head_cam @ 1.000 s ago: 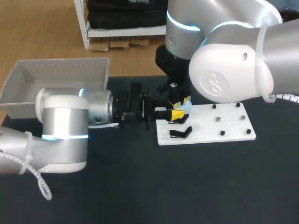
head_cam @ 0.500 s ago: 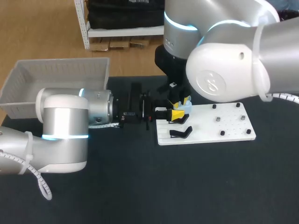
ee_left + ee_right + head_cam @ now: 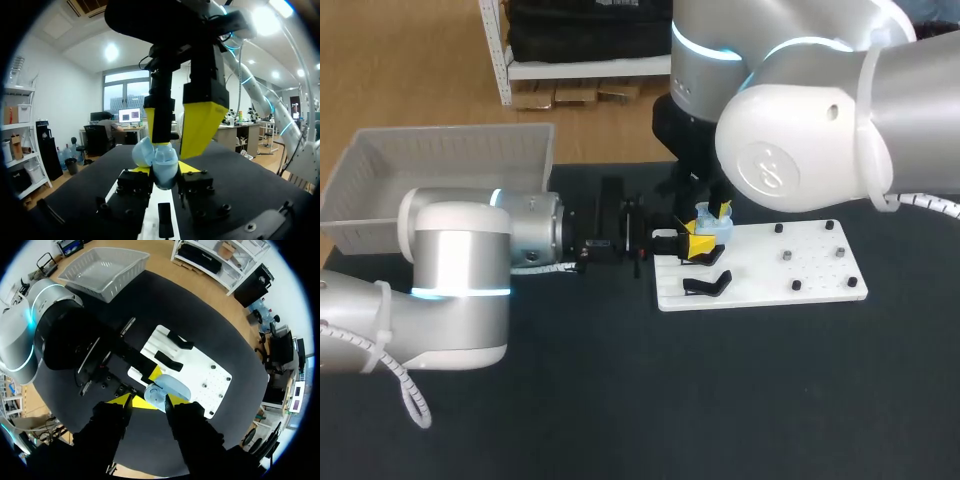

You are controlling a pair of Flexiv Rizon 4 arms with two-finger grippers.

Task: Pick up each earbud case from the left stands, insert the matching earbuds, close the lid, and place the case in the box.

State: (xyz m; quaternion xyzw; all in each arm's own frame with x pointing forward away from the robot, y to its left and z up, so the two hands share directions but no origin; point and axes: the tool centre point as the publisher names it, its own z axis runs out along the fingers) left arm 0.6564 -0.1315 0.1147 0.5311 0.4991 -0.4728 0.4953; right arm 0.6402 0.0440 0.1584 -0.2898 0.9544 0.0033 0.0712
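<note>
Left gripper clamps the blue case steady at the board's left edge. Right gripper, fingers spread, hangs over it, perhaps for the lid.

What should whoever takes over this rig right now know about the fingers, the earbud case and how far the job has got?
Left gripper: fingers shut on the light blue earbud case, held at the white stand board's corner nearest that arm.
Right gripper: directly above the case, at its top; fingers partly open.
Box: far left of the table, no case showing inside.
Done: one case is in hand; its lid looks open. A black stand on the board is bare.
Left: confirm the earbuds are in (not visible), close the lid, put the case in the box.
</note>
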